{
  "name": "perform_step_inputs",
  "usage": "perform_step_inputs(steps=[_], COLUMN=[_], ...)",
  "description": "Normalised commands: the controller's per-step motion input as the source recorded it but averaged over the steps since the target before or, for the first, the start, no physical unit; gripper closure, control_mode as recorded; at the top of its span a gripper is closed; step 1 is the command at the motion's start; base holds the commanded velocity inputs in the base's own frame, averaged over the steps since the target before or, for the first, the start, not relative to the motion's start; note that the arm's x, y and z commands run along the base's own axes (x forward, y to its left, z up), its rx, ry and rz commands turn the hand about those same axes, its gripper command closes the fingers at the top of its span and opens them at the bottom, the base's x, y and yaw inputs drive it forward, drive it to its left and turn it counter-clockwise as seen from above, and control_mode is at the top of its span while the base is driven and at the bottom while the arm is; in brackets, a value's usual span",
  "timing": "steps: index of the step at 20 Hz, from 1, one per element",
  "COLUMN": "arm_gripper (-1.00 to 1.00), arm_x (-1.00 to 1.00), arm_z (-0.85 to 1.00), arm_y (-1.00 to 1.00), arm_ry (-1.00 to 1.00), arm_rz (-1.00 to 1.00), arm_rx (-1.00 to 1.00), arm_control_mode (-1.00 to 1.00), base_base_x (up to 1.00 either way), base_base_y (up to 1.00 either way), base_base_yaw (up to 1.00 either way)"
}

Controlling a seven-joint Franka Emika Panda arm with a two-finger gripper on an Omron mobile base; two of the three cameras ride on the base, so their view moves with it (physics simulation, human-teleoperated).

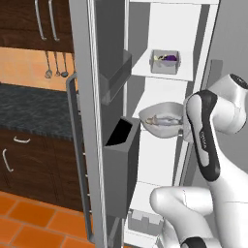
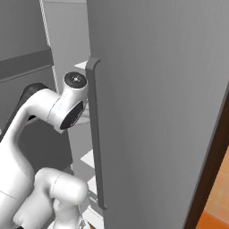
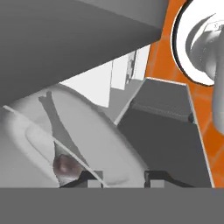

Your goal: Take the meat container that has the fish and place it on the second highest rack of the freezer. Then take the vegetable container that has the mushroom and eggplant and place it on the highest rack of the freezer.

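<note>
Hand view: gripper (image 3: 124, 178) slightly parted at fish (image 3: 61, 148) tub (image 3: 26, 127) rim; grip unclear. Tub on second highest rack (image 1: 167, 131).

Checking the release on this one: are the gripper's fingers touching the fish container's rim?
Cannot tell. In the hand view the fingertips sit right at the fish container rim, but the bottom edge cuts them off, so neither contact nor gap shows plainly.

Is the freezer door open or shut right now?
Open: the freezer door is swung wide, baring white shelves and the fish tub.
</note>
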Motion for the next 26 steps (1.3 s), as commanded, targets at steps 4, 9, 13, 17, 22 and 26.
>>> perform_step_inputs(steps=[4,9,13,17,22,26], arm_gripper=[1.00,1.00,1.00,1.00,1.00,1.00], arm_x=[-0.53,0.16,0.62,0.41,0.54,0.58], arm_z=[-0.12,0.07,0.04,0.00,0.00,-0.05], arm_y=[0.00,0.02,0.00,0.05,-0.14,-0.07], arm_ry=[-0.09,-0.11,0.00,0.01,0.10,0.17], arm_rz=[-0.30,-0.17,-0.17,-0.05,0.00,0.00], arm_rx=[0.00,0.00,0.01,0.02,0.01,0.04], arm_control_mode=[-1.00,-1.00,-1.00,-1.00,-1.00,-1.00], base_base_x=[0.00,0.00,0.00,0.00,0.00,0.00], base_base_y=[0.00,0.00,0.00,0.00,0.00,0.00], base_base_yaw=[0.00,0.00,0.00,0.00,0.00,0.00])
